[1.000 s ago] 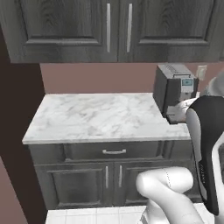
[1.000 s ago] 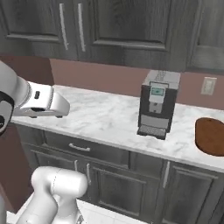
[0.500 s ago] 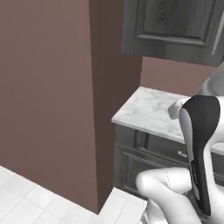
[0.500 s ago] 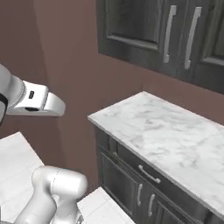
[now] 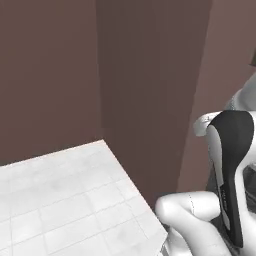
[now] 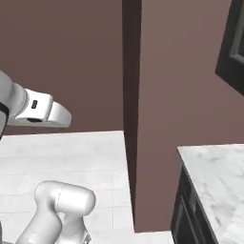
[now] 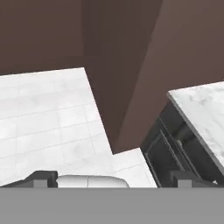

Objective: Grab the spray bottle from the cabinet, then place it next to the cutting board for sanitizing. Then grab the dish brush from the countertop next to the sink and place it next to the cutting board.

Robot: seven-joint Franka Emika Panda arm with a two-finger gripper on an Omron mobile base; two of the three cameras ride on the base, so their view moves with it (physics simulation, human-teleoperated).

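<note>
Brown wall [image 6: 62,57] is the largest thing ahead of the base, with a projecting brown column [image 6: 176,95] running from floor to ceiling at about 12 o'clock in the right base view; the left base view looks at the same column [image 5: 150,85] from the other side. Below lies a white tiled floor [image 5: 65,200], spreading from 9 o'clock toward 6 o'clock. Next in size comes the countertop [image 6: 217,176], a white marble slab with grey veins at 4 o'clock in the right base view and at 3 o'clock in the hand view, with dark base cabinets [image 7: 175,153] under it. A corner of the cabinet [image 6: 232,43] shows at 2 o'clock in the right base view. Smallest are the gripper [image 7: 114,179] tips at 6 o'clock in the hand view: they stand well apart with nothing between them. The spray bottle cannot be located from here, nor the cutting board, sink or dish brush. My judgement is that the first step, fetching the bottle, is barely begun. The next move calls for turning the base further left, away from the wall cabinet.
</note>
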